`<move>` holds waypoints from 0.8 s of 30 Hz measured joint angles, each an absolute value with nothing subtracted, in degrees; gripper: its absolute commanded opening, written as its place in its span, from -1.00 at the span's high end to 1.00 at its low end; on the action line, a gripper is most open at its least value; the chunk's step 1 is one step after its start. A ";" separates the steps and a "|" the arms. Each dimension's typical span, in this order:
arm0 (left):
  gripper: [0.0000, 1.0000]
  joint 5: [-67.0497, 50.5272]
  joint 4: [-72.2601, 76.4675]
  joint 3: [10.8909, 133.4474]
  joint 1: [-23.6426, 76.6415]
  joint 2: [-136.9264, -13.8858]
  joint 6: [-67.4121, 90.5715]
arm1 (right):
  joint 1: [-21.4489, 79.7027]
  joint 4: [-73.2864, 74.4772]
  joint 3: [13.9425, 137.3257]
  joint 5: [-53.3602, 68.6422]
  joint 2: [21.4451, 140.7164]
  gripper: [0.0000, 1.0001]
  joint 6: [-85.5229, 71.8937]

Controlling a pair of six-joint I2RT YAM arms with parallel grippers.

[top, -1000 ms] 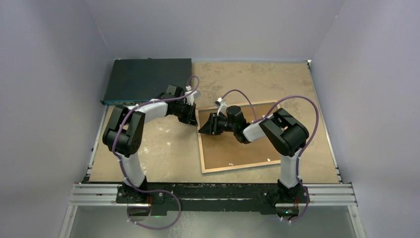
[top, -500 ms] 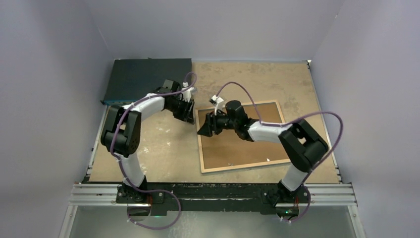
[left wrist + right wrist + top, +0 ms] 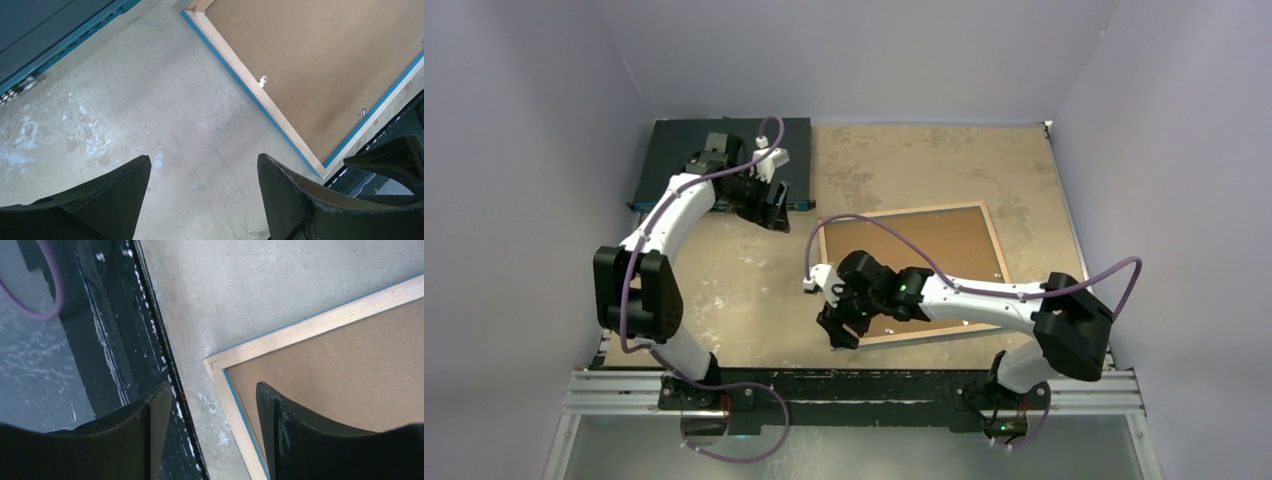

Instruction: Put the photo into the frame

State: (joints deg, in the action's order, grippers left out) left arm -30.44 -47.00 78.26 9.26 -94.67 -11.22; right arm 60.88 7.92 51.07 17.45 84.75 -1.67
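Now lying back-up at centre right, long axis left-to-right: frame (image 3: 929, 245). Nearest, at its lower-left corner: right gripper (image 3: 836, 325), spread and empty. Farther off at upper left: left gripper (image 3: 774, 210), also spread, empty. Photo nowhere visible.

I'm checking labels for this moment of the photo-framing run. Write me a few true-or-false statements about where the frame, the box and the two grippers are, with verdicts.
1. The frame lies back side up on the table. True.
2. The right gripper is clamped on the frame's corner. False: its jaws stand open over the near left corner, holding nothing.
3. The left gripper is open and empty. True.
4. The dark box rests on the frame. False: it lies apart from it, at the table's far left.
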 measured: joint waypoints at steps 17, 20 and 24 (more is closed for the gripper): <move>-0.53 -30.00 -55.02 78.65 3.75 -87.22 -14.59 | 70.32 25.85 61.71 -1.06 98.96 -0.01 9.17; -0.53 -30.04 -55.07 78.65 2.94 -87.22 -14.61 | 70.30 25.17 61.63 -2.44 98.94 0.29 9.17; -0.51 -30.13 -55.00 78.65 1.50 -87.22 -14.61 | 70.91 22.85 61.36 -4.01 99.00 0.62 9.43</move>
State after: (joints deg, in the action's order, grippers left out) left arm -30.13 -55.00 78.65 1.50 -87.22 -14.61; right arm 70.91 22.85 61.36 -4.01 99.00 9.43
